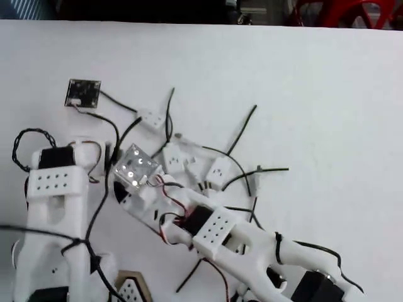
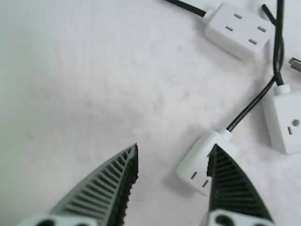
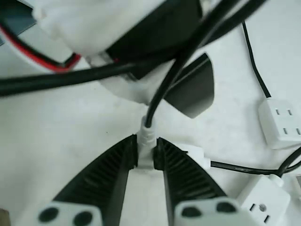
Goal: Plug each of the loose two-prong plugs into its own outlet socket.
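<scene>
Two-prong plug [image 3: 146, 128] is clamped in the right hand [image 3: 146, 139], both fingers pressed together on its white body. Its black cord [image 3: 157, 96] leaves the body straight out past the fingertips, away from the wrist, so the plug's long axis runs along that hand's own axis. Prongs are hidden between the fingers. With the cord at the far end, my guess is they point back toward the palm, but I can't tell. Likely target is the outlet socket [image 2: 195, 165] lying on the tabletop [image 2: 70, 70] at the left hand [image 2: 174, 150], which is spread apart and holds nothing. The socket sits against the inner side of one finger [image 2: 228, 183] and well off the other. Its long axis runs from the cord end to the opposite end, and the slots face up. Two more socket blocks [image 2: 235, 28] lie farther out, with cords crossing between them. Read: the right arm has the plug and the left arm is nearer the socket. The mating turns on getting the plug axis square to the socket's top, prongs toward the slotted face. If the prongs do face the palm, that likely needs a turn or a regrasp first. Risk: the socket is loose and looks light, so it would probably slide under a push unless the left hand closes on it.
</scene>
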`<state>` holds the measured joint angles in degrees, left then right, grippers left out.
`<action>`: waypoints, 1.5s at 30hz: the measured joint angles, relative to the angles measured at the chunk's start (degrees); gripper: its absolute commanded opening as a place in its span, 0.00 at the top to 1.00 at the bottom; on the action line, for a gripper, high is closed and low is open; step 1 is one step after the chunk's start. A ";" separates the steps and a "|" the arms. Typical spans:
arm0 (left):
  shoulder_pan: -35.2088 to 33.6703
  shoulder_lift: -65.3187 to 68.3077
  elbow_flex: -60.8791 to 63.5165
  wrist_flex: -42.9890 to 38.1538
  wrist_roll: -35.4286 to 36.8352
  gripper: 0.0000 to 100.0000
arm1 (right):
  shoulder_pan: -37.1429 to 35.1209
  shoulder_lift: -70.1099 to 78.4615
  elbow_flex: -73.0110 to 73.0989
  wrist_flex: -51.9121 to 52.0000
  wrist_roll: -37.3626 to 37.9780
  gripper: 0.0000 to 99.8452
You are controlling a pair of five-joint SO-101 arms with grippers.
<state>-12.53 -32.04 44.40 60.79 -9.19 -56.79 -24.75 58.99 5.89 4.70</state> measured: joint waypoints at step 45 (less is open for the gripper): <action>-13.54 -17.32 15.74 -5.98 0.26 0.76 | 1.93 19.87 -9.41 -0.44 -2.37 0.98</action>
<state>-26.07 -49.36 60.13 54.81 -8.92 -54.86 -4.88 49.58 5.45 2.33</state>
